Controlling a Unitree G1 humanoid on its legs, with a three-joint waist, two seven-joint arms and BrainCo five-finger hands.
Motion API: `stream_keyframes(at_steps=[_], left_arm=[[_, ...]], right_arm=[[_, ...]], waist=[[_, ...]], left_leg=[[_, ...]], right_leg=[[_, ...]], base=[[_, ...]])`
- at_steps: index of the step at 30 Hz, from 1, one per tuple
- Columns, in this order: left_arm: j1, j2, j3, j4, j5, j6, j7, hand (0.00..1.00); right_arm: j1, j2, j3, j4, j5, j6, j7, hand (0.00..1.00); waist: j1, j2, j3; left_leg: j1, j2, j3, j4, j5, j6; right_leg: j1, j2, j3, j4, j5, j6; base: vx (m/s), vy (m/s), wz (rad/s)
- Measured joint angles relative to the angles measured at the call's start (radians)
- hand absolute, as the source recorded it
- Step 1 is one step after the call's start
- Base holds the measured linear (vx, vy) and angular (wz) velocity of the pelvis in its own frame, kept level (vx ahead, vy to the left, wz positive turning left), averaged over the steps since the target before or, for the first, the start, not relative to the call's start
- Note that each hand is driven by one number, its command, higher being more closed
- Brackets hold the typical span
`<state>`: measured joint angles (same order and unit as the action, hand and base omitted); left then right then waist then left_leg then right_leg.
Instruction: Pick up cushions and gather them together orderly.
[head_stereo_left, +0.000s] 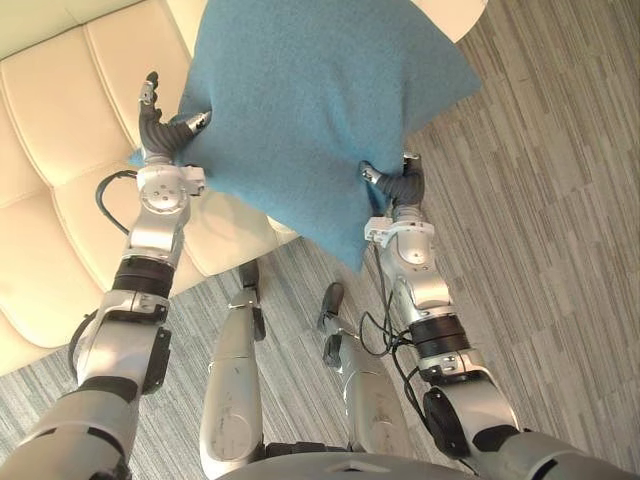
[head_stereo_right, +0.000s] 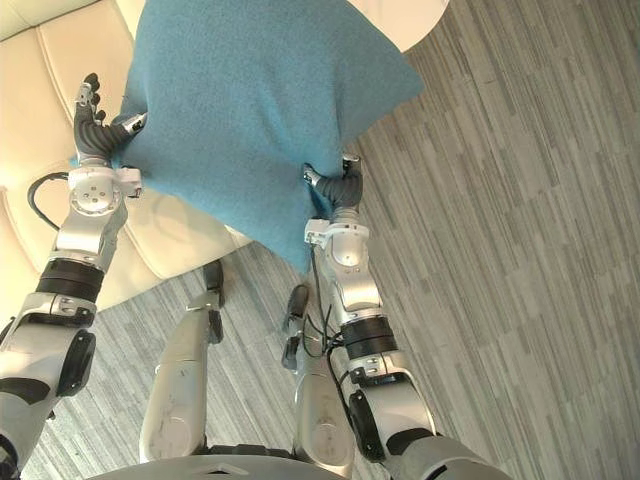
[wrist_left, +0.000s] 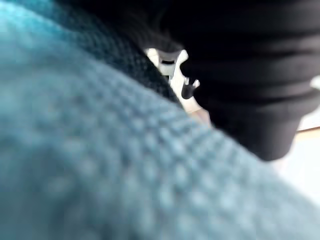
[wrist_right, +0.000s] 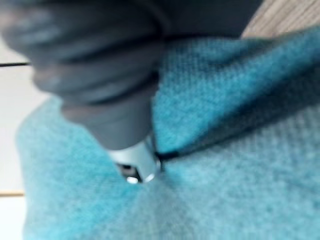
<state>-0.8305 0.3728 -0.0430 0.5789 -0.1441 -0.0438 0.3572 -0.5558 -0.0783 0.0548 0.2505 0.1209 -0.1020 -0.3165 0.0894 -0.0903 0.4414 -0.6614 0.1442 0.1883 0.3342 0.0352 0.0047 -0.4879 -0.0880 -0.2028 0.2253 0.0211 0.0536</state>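
grey striped floor (head_stereo_left: 540, 200) at right, cream sofa (head_stereo_left: 60, 150) at left | blue cushion (head_stereo_left: 300, 100) held up over sofa edge, covering part of both | left hand (head_stereo_left: 157, 128) open at its left edge, thumb in front | right hand (head_stereo_left: 402, 186) pinching its lower right edge

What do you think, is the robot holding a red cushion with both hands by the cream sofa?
No, the cushion is blue, not red, as the left eye view shows; only the right hand grips it by the cream sofa.
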Motion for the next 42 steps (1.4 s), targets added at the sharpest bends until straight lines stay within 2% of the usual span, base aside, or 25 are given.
stream_keyframes(at_steps=[6,13,19,22,24,29,31,35,38,42], left_arm=[[0.016,-0.024,-0.004,-0.024,-0.036,-0.019,-0.002,1.00],[0.124,-0.061,-0.004,-0.105,-0.097,-0.041,-0.005,1.00],[0.243,-0.130,-0.008,-0.180,-0.104,-0.047,-0.039,1.00],[0.308,-0.153,-0.028,-0.203,-0.107,-0.048,-0.049,1.00],[0.371,-0.169,-0.041,-0.213,-0.108,-0.048,-0.066,1.00],[0.463,-0.179,-0.049,-0.221,-0.107,-0.047,-0.085,1.00],[0.519,-0.189,-0.051,-0.260,-0.107,-0.045,-0.096,1.00],[0.618,-0.213,-0.086,-0.298,-0.108,-0.045,-0.117,1.00],[0.677,-0.220,-0.101,-0.323,-0.108,-0.044,-0.124,1.00],[0.753,-0.238,-0.112,-0.356,-0.109,-0.041,-0.144,1.00]], right_arm=[[0.024,0.014,0.002,-0.001,0.003,0.000,0.000,1.00],[0.137,0.034,0.008,-0.037,0.011,0.000,0.002,1.00],[0.259,0.033,0.020,-0.046,0.011,-0.001,0.011,1.00],[0.301,0.029,0.020,-0.046,0.011,0.001,0.015,1.00],[0.343,0.027,0.020,-0.044,0.011,0.001,0.030,1.00],[0.385,0.027,0.023,-0.034,0.010,0.005,0.057,1.00],[0.398,0.025,0.023,-0.032,0.008,0.020,0.072,1.00],[0.474,-0.006,0.026,-0.027,0.007,0.025,0.099,1.00],[0.514,-0.010,0.029,-0.027,0.007,0.035,0.117,1.00],[0.577,-0.011,0.032,-0.033,0.007,0.041,0.135,1.00]], waist=[[-0.001,0.000,0.000],[-0.001,0.004,-0.002],[-0.012,0.017,-0.011],[-0.016,0.033,-0.027],[-0.023,0.048,-0.052],[-0.036,0.058,-0.087],[-0.041,0.058,-0.098],[-0.054,0.073,-0.154],[-0.060,0.082,-0.194],[-0.064,0.098,-0.207]], left_leg=[[0.006,0.001,0.000,0.005,0.000,0.000],[0.055,0.000,0.004,0.005,-0.015,-0.006],[0.125,-0.014,0.004,-0.021,-0.016,-0.007],[0.167,-0.030,0.004,-0.055,-0.010,-0.011],[0.219,-0.053,0.002,-0.119,0.018,-0.007],[0.321,-0.081,0.005,-0.209,0.049,-0.013],[0.373,-0.090,0.011,-0.234,0.050,-0.013],[0.454,-0.120,-0.001,-0.271,0.054,-0.014],[0.481,-0.127,-0.007,-0.298,0.065,-0.018],[0.564,-0.129,-0.035,-0.371,0.097,-0.023]], right_leg=[[0.007,0.000,-0.001,0.001,0.000,0.000],[0.056,-0.002,-0.003,0.001,-0.011,0.003],[0.110,-0.013,-0.004,0.014,-0.037,0.007],[0.136,-0.025,-0.004,0.016,-0.051,0.011],[0.162,-0.040,-0.007,0.017,-0.066,0.016],[0.222,-0.056,-0.005,0.019,-0.091,0.021],[0.251,-0.066,-0.002,0.035,-0.107,0.023],[0.303,-0.088,-0.002,0.081,-0.154,0.028],[0.321,-0.091,-0.004,0.078,-0.161,0.030],[0.398,-0.082,-0.023,0.045,-0.165,0.032]], base=[[0.00,0.000,0.00],[0.00,0.000,0.00],[0.02,-0.012,0.05],[0.07,-0.019,0.09],[0.09,-0.033,0.16],[0.10,-0.030,0.07],[0.11,-0.023,-0.01],[0.09,-0.009,0.13],[0.04,-0.003,0.08],[0.00,-0.019,0.17]])
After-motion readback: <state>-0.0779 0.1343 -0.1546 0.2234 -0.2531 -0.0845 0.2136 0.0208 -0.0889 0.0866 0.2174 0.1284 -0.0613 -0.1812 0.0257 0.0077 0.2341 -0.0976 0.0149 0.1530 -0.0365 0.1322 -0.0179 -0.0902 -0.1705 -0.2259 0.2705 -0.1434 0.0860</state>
